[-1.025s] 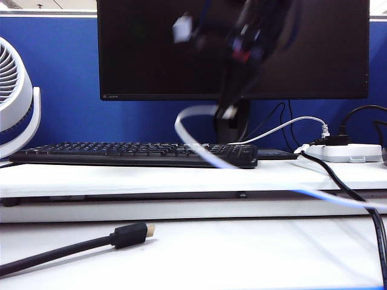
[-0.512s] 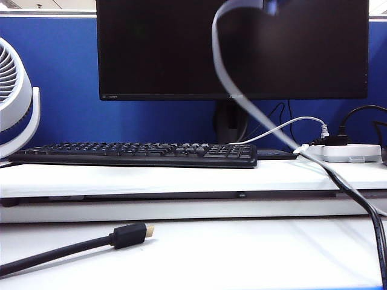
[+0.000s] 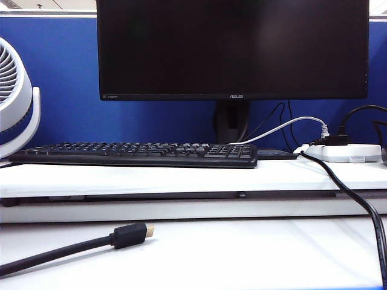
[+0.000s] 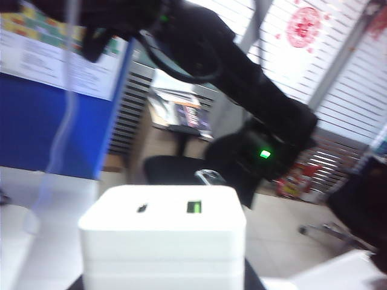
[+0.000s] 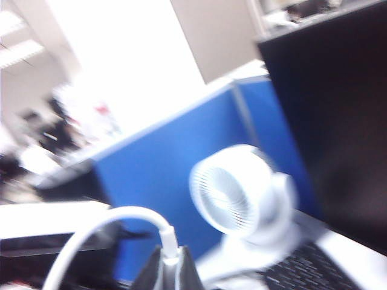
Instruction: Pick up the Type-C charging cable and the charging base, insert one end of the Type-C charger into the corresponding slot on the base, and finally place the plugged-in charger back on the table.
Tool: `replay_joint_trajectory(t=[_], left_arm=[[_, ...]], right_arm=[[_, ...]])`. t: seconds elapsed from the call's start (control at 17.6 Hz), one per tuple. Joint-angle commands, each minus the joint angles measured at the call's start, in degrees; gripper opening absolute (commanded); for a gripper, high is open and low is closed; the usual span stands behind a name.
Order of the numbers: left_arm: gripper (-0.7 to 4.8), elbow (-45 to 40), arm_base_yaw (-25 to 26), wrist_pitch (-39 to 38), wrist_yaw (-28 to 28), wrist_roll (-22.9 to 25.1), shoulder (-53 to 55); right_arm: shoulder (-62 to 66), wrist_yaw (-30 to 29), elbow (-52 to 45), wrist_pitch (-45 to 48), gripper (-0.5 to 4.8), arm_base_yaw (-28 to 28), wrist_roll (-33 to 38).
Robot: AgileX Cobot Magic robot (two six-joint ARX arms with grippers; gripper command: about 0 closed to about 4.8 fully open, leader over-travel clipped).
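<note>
My left gripper (image 4: 164,285) is shut on the charging base (image 4: 162,232), a white block held up off the table. Its face shows the small dark slot (image 4: 142,208) beside a green-tongued port (image 4: 193,207). Only dark finger edges show at the block's lower corners. My right gripper (image 5: 171,266) is shut on the white plug end of the Type-C charging cable (image 5: 103,232), which loops away from the fingers. That cable hangs blurred in the left wrist view (image 4: 63,121), apart from the base. The exterior view shows the table (image 3: 242,254) but no arm, cable or base.
On the raised shelf (image 3: 181,178) stand a black monitor (image 3: 233,48), a keyboard (image 3: 133,154), a white fan (image 3: 15,96) and a power strip (image 3: 344,152). A black gold-tipped cable (image 3: 130,234) lies on the lower desk. A thick black cable (image 3: 357,205) drops at the right.
The right arm and the white cable, seen before the monitor a second ago, have risen out of the top of the exterior view. Nothing on the desk has moved.
</note>
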Motion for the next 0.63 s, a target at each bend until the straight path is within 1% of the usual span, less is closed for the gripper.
replay_joint_trajectory(t=[0.06,0.17,0.28,0.51,0.63], left_arm=[[-0.05,0.20,-0.09,3.65,-4.02,0.09,-0.37],[-0.05,0.20,-0.09,5.11,-6.91,0.09,-0.37],[-0.05,0.20,-0.11,6.56,-10.29,0.09,-0.37],[-0.05,0.20,-0.15,11.72,-11.17,0.11,-0.37],[-0.05,0.20,-0.15,16.55,-11.13,0.09,-0.37]], right_arm=[[-0.28,-5.33,0.17,6.51,-0.06,0.07,2.27],[-0.28,-7.63,0.17,9.81,-0.06,0.17,4.24],[-0.28,-8.72,0.17,12.48,-0.06,1.66,4.83],[-0.28,-10.16,0.17,15.89,-0.06,4.72,4.07],[-0.28,-10.32,0.17,17.20,-0.06,6.58,2.64]])
